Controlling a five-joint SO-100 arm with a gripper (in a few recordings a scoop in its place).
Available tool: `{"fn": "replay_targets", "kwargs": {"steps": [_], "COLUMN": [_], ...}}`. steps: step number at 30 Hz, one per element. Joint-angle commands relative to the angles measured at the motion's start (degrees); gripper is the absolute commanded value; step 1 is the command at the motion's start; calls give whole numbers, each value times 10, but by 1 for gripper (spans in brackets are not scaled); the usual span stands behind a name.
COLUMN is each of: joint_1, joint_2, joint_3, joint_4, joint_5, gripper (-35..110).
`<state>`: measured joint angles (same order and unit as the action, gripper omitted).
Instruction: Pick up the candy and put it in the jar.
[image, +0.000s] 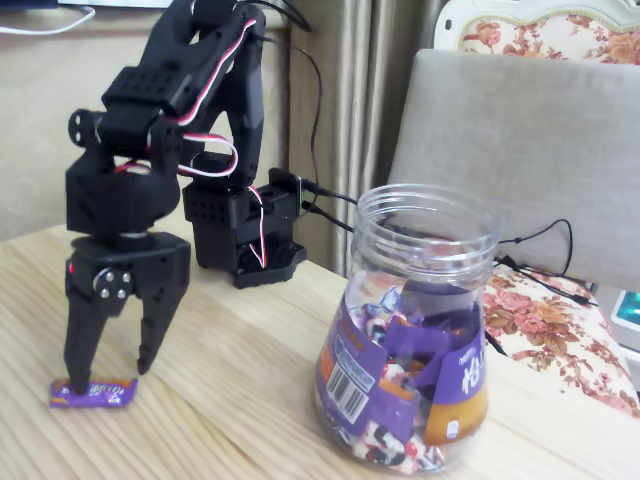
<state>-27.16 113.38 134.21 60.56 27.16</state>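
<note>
The candy lay flat on the wooden table at the lower left of the fixed view, its purple wrapper facing up. Directly above it the gripper pointed straight down with its two black fingers spread apart, one tip touching or nearly touching the candy's left end, the other just above its right end, nothing clamped between them. Well to the right stood the jar, upright, lidless, its lower part packed with wrapped candies. Behind it was a grey chair back
</note>
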Motion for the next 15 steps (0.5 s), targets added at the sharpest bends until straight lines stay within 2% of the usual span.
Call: {"fn": "replay_targets", "kwargs": {"steps": [1, 9, 15], "joint_1": [-3, 28, 33], "joint_2": [-23, -141, -147], "joint_3": [-37, -116, -123], "joint_4": [2, 10, 6], "joint_5": [1, -30, -31], "gripper": [44, 44, 23]}}
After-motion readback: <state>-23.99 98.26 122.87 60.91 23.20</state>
